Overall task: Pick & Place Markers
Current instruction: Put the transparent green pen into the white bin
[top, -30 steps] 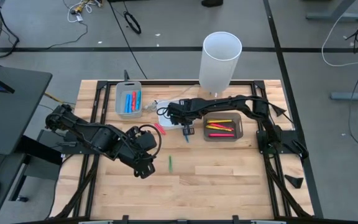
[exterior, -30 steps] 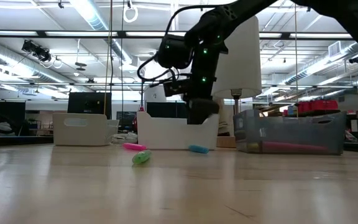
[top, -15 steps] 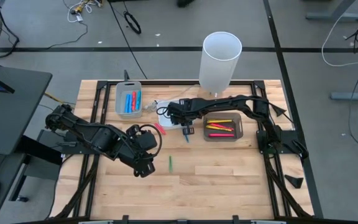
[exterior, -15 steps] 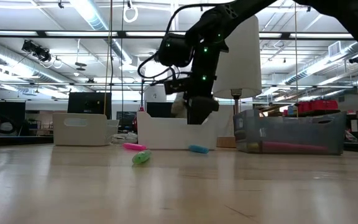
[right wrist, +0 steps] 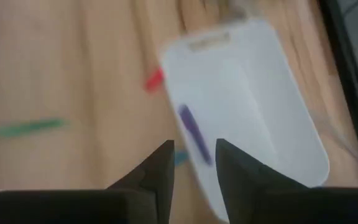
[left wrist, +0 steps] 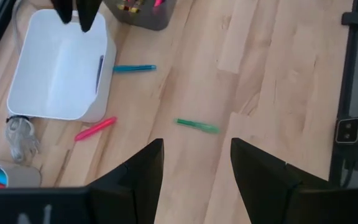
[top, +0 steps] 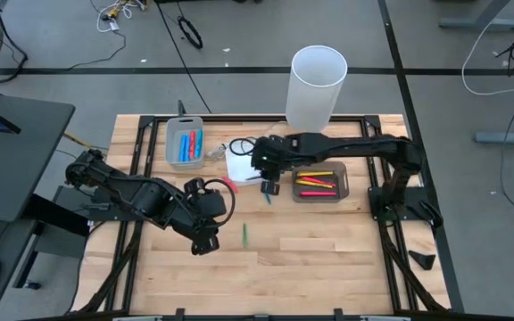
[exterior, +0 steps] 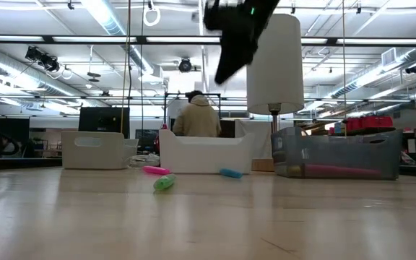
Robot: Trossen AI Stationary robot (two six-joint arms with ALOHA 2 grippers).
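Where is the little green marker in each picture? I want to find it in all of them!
High view: the green marker lies on bare wood, near the left gripper.
Low view: the green marker lies in front of the white tray.
Left wrist view: the green marker lies mid-picture on wood.
Right wrist view: a blurred green streak.
Shared landmark: the white tray.

White cylinder [top: 316,87], three trays, cables

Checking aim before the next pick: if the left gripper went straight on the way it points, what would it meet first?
Likely the green marker, which lies on bare table ahead of the open left gripper and roughly between its fingers. Depth is hard to judge.
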